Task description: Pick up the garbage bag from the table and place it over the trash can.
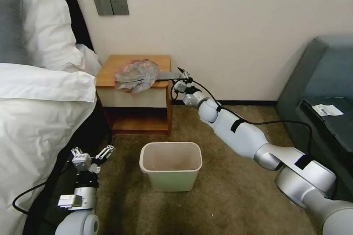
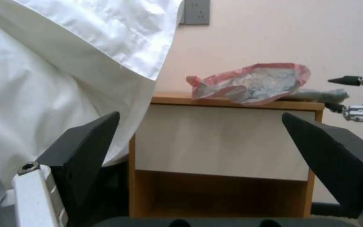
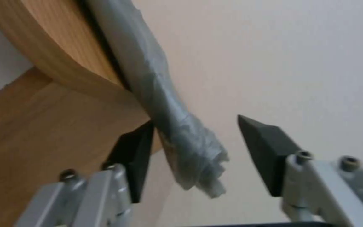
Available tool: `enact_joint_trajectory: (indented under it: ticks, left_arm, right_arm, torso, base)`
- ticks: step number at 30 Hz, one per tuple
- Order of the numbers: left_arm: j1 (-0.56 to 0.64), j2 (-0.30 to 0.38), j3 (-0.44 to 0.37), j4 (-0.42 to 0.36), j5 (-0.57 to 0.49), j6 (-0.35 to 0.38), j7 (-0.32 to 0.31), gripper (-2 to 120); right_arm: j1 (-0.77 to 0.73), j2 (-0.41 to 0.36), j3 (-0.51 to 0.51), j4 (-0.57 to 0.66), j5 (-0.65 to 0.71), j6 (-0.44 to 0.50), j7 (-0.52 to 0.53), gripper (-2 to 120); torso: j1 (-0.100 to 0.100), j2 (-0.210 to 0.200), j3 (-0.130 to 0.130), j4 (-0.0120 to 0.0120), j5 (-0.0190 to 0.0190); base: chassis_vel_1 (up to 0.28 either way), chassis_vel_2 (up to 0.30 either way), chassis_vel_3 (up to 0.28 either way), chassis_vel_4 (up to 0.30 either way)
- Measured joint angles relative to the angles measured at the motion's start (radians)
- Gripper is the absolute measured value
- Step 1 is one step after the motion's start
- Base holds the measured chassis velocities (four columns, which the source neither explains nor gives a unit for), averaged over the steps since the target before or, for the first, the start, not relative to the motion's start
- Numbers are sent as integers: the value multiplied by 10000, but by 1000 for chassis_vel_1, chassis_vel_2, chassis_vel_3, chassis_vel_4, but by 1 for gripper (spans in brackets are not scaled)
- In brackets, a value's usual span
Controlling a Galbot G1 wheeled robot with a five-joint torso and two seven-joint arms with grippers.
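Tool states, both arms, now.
Left tool: open, holding nothing, low beside the bed.
Right tool: open around the bag's twisted end at the table edge, not yet closed.

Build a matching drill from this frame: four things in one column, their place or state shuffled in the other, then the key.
Things:
1. garbage bag
2. trash can
3. right gripper
4. left gripper

Places or states:
A. open, low beside the bed
B. on the floor in front of the table, nothing in it
C. open, fingers either side of the bag's twisted grey tail
D. lying on the tabletop, tail past the edge

Pairs: 1-D, 2-B, 3-C, 4-A
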Motion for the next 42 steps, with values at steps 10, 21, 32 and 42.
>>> enact_joint_trajectory:
  ticks: [10, 21, 32, 42]
  left_arm:
    - [35, -35, 0, -29, 37, 2, -6, 97]
    - [43, -83, 5, -6, 70, -23, -6, 97]
    - [83, 6, -83, 291, 44, -158, -92, 97]
    - [-334, 295, -769, 212, -1034, 318, -330, 97]
  right_arm:
    - [5, -6, 1, -23, -126, 61, 3, 14]
    - [-82, -115, 46, 71, -149, 112, 24, 0]
    - [-1657, -966, 661, 2349, 475, -130, 225, 0]
    - [-4347, -1856, 1331, 5727, 874, -927, 697, 0]
  torso:
    - [0, 0, 0, 1, 0]
    - [0, 0, 0, 1, 1]
    - [0, 0, -1, -1, -1]
    - [-1, 0, -1, -3, 2]
  base:
    - [0, 0, 0, 0]
    - [0, 0, 0, 0]
    - [0, 0, 0, 0]
    - [0, 0, 0, 0]
